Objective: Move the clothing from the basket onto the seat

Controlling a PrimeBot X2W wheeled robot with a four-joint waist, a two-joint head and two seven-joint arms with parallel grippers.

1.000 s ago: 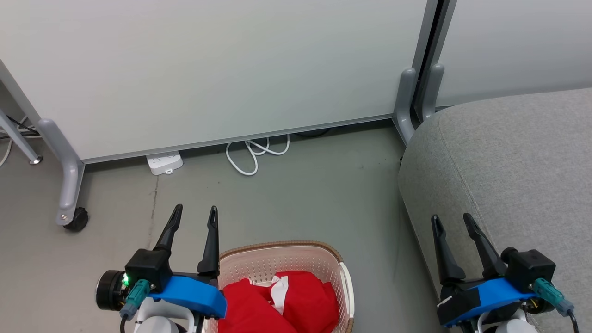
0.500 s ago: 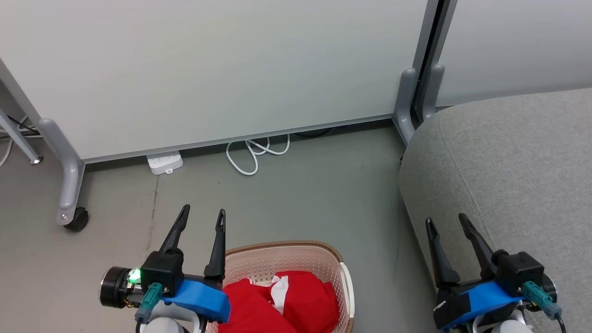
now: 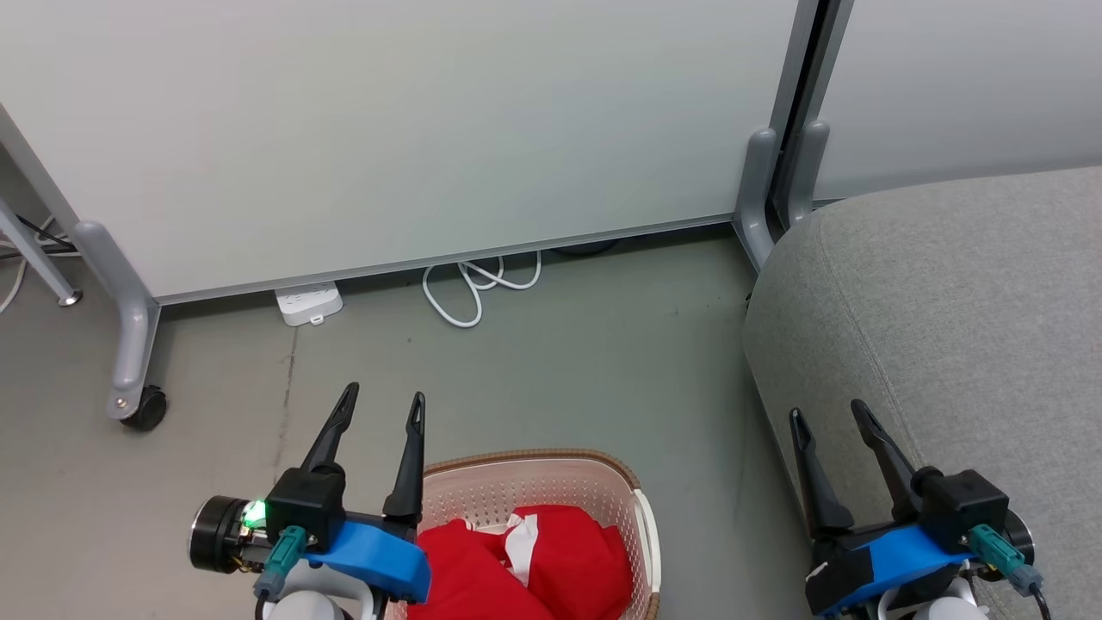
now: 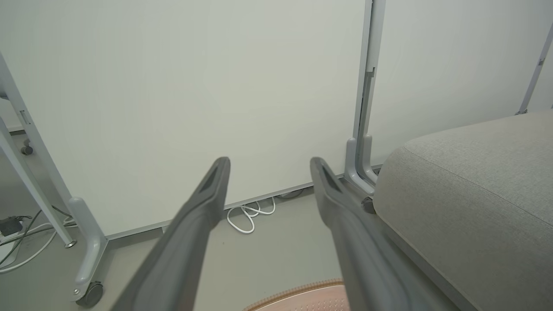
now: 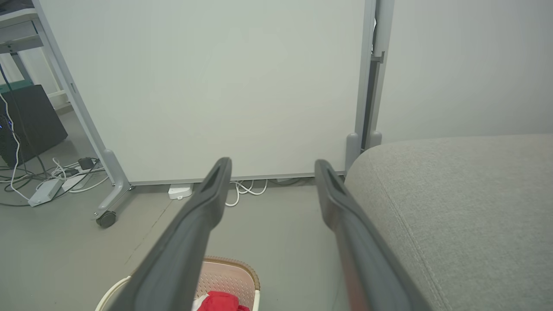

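Movement is slight: the left hand [image 3: 383, 393] has edged toward the basket [image 3: 534, 455], the right hand [image 3: 825, 409] barely drifted. Both stand open, empty; the clothing [image 3: 551, 560] awaits lifting to the seat [image 3: 947, 301].

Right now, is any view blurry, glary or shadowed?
Head view: sharp, even light, no glare, a soft shadow on the floor beside the seat. Left wrist view: the left pincer looms large and slightly soft. Right wrist view: the right pincer likewise.
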